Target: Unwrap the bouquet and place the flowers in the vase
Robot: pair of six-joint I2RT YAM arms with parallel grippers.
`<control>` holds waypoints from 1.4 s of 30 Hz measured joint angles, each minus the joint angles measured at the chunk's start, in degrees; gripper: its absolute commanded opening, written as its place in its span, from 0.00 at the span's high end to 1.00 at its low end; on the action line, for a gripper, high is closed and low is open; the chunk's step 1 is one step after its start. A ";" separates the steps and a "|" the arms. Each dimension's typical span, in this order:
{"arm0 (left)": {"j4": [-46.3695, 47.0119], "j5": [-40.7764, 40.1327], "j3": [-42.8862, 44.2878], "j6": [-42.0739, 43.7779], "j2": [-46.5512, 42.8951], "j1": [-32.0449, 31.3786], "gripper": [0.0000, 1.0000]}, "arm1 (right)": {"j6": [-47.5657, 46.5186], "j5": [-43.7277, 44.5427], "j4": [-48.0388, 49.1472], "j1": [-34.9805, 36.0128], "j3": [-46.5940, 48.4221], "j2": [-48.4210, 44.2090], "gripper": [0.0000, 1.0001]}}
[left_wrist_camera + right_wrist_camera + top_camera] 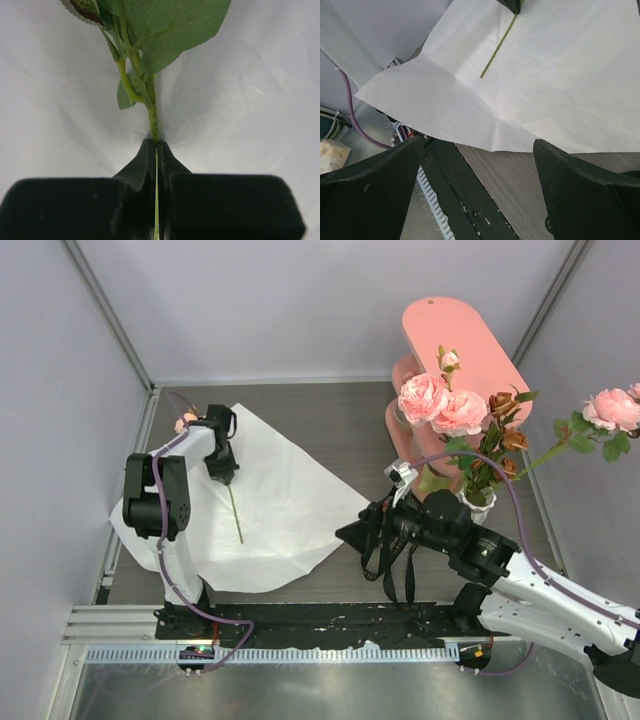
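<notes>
From above, the left tool (226, 476) stands over the white paper (290, 490), at the upper end of a single flower stem (236, 518) that lies on the sheet. What seems to be its pink head shows behind the wrist. The other flowers (450, 410) stand in the vase (479, 505), just beside the right tool (352, 534).

At the left wrist, the jaws are pinched tight on the stem, with its leaves (170, 25) just past the tips.

At the right wrist, the jaws gape wide and hold nothing. The stem lies well ahead on the paper.

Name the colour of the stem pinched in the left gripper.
Green; the stem shows best in the left wrist view.
</notes>
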 measured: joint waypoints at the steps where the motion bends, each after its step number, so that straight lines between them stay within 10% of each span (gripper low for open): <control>1: 0.17 -0.26 -0.20 0.00 -0.22 0.00 1.00 | 0.37 0.74 0.07 0.04 0.09 0.46 0.02; 24: 7.78 7.41 -10.60 -1.90 -22.25 -1.07 1.00 | 7.96 12.37 -1.42 3.15 10.78 23.69 0.02; 32: 4.85 8.39 -7.96 -2.14 -13.33 -1.22 0.51 | 9.29 13.35 -1.33 3.72 11.43 25.14 0.02; 42: 4.04 4.33 -2.64 -3.34 -5.88 -1.22 0.68 | 8.63 14.12 -1.38 3.78 10.03 21.35 0.01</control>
